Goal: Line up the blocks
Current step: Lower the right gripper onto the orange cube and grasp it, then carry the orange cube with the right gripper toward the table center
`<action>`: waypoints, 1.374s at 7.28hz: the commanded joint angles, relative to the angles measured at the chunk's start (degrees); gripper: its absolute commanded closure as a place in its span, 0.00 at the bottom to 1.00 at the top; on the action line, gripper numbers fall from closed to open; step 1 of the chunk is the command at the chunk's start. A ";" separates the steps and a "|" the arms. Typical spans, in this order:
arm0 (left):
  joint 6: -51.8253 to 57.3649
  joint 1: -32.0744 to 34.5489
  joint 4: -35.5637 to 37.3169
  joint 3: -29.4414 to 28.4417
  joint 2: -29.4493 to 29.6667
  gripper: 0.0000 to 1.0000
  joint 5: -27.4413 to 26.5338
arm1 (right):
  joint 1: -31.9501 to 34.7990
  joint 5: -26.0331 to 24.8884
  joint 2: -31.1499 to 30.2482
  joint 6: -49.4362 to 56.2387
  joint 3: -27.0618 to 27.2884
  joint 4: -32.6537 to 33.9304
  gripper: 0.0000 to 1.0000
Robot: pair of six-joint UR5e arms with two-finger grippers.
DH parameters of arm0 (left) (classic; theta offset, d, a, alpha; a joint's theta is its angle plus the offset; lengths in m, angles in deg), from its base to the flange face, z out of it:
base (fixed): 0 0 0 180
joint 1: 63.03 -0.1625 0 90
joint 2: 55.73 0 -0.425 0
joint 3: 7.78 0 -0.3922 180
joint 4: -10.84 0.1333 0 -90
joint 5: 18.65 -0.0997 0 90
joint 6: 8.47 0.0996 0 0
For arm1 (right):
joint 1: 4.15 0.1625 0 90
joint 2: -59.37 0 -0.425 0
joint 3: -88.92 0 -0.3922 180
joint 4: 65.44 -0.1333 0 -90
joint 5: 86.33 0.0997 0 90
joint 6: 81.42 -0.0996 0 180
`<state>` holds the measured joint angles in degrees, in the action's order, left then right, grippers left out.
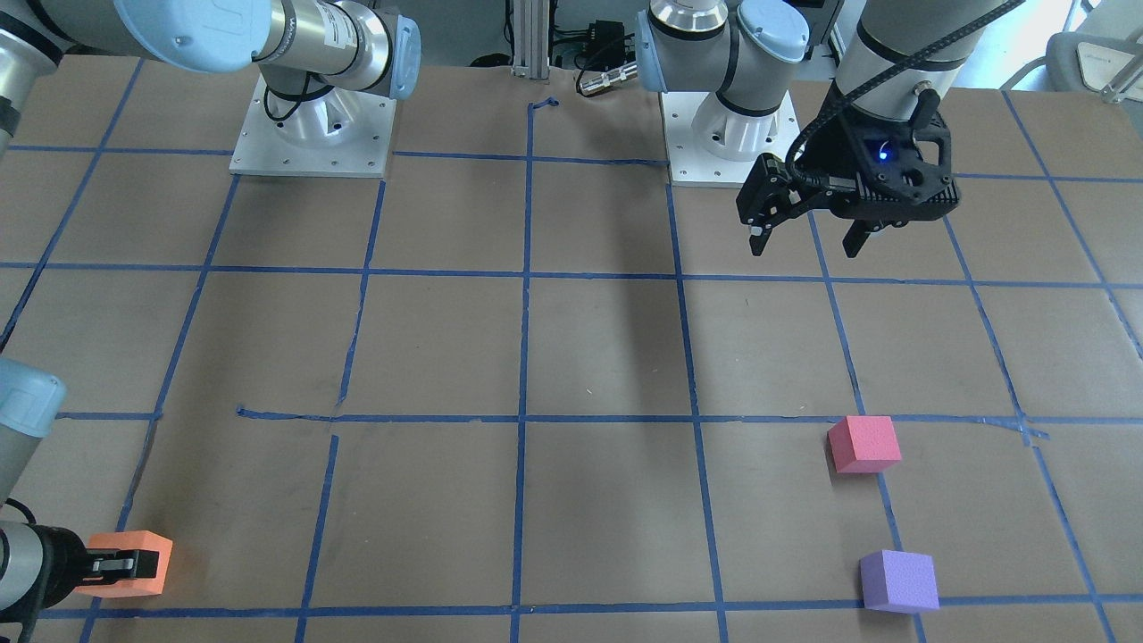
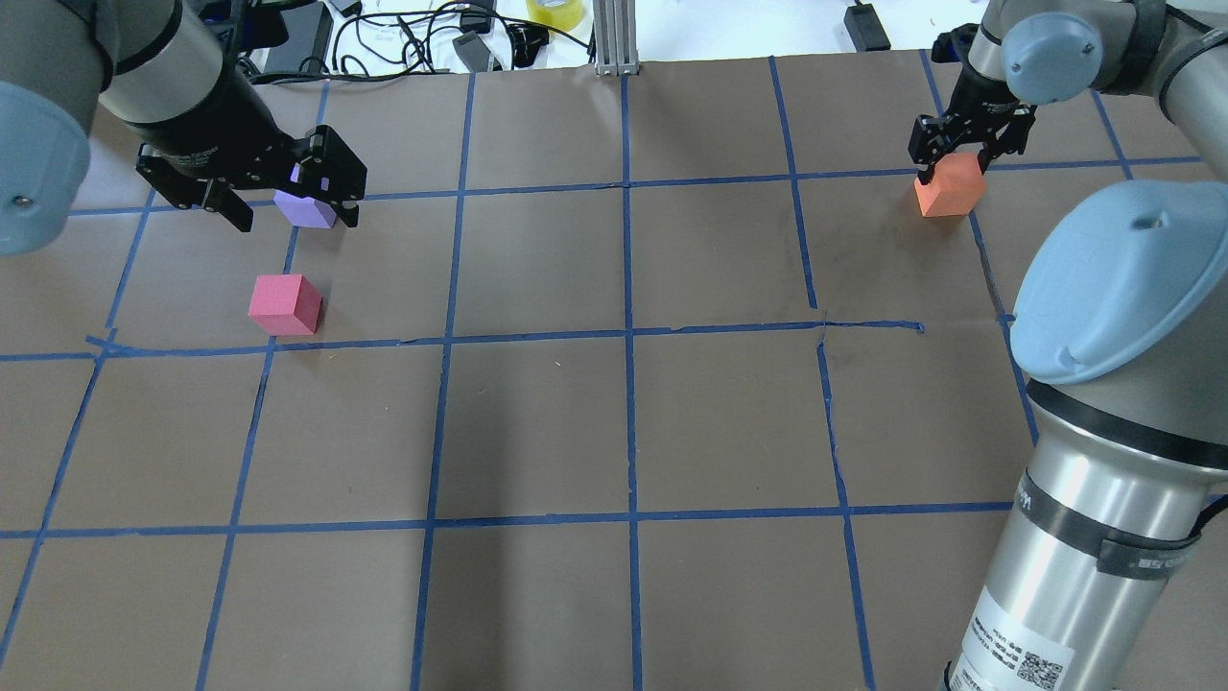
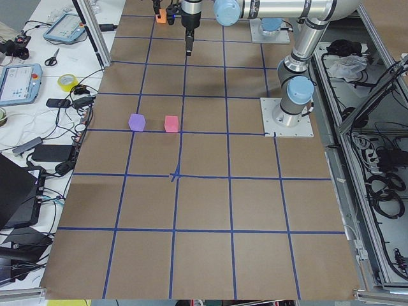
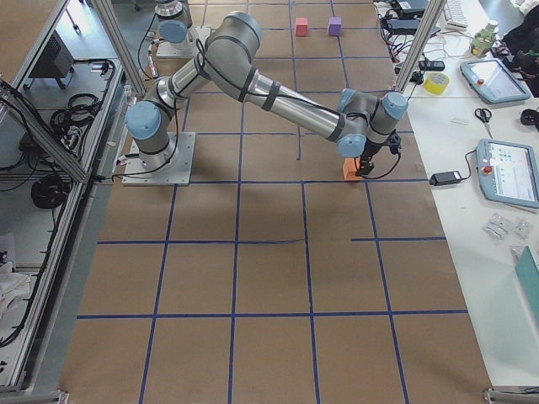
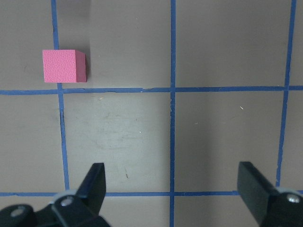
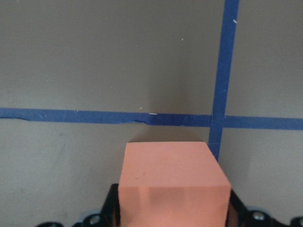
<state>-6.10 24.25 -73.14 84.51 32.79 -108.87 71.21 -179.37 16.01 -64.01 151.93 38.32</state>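
1. The left pincer point(image 1: 804, 248) hangs in the upper right of the front-facing view. Its fingers are spread wide and it holds and touches nothing. Its own camera shows only bare bench point(image 5: 203, 132) between the two fingers.
2. The right pincer point(image 2: 954, 171) is in the upper right of the overhead view, closing on the orange block point(image 2: 948, 192) but not yet gripping it, with a finger at each of two opposite sides. The pair shows again in the lower left corner of the front-facing view.
3. The orange block rests on the bench.
4. The pink-red block point(image 2: 284, 305) sits free on the bench at the left of the overhead view, just above a blue tape line point(image 2: 537, 336).
5. The purple block point(image 1: 899, 580) sits in the lower right of the front-facing view. It is below the pink-red one, near it but apart, with its lower edge on a tape line. The left pincer is well apart from both.
6. All three blocks are matte cubes of like size with crisp edges.
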 commanded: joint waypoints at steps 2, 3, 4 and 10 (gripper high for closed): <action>0.00 0.00 0.04 0.00 0.08 0.00 -0.04 | 4.94 1.54 -3.47 -1.32 -0.26 0.30 0.54; -0.09 -0.09 0.13 -0.17 0.08 0.00 -0.48 | 12.46 2.42 -4.70 -6.73 -0.34 0.48 0.54; 0.00 -0.52 0.13 -0.35 -0.01 0.00 -0.57 | 19.58 2.34 -4.80 -18.01 -0.78 0.65 0.56; 2.99 -1.76 0.21 -0.53 -0.10 0.00 -0.66 | 34.15 3.92 6.09 -35.33 -12.82 3.99 0.53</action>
<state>-3.66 22.57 -72.99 83.99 32.75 -109.50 104.60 -176.20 20.36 -97.81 140.57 42.21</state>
